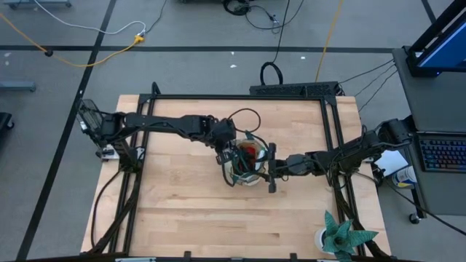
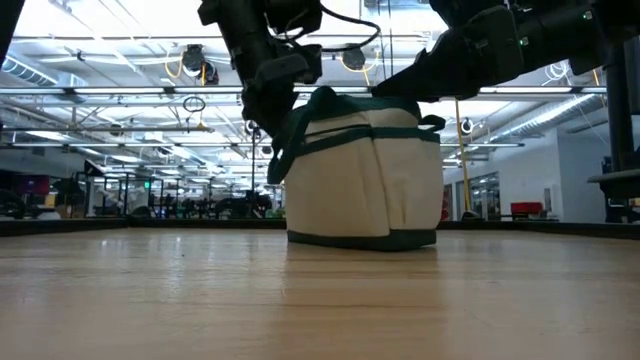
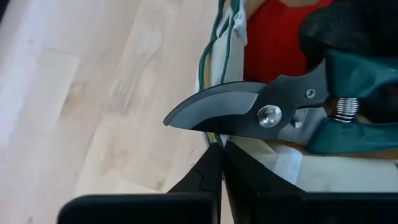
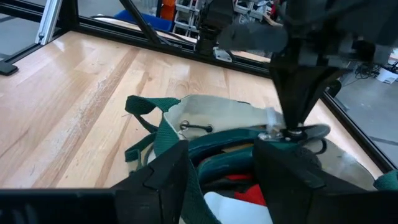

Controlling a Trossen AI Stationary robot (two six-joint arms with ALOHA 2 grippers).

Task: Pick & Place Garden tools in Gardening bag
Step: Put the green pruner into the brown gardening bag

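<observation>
- High view: the gardening bag [image 1: 244,166] stands near the middle of the wooden surface [image 1: 182,211], with both arms converging on it, and no loose tool lies on the boards around it.
- Inside the bag a red glove [image 1: 251,151] shows, and pruning shears [image 3: 292,109] rest across the rim, so the packing looks nearly done; what is left appears to be settling the shears fully inside.
- The left gripper [image 1: 223,154] hangs at the bag's left rim, its fingers [image 3: 214,171] pressed together just under the shears' blade; I cannot tell whether they pinch the rim.
- The right gripper [image 1: 271,168] sits at the bag's right edge, fingers [image 4: 161,177] spread apart and holding nothing.
- The bag is soft tan canvas, round and slightly slumped, with dark green trim and limp loop handles [image 4: 146,112].
- The shears have a curved, matte grey steel blade, a bright pivot rivet, a coiled spring and green handles.
- A spiky green plant [image 1: 342,234] in a white pot stands at the surface's near right corner.
</observation>
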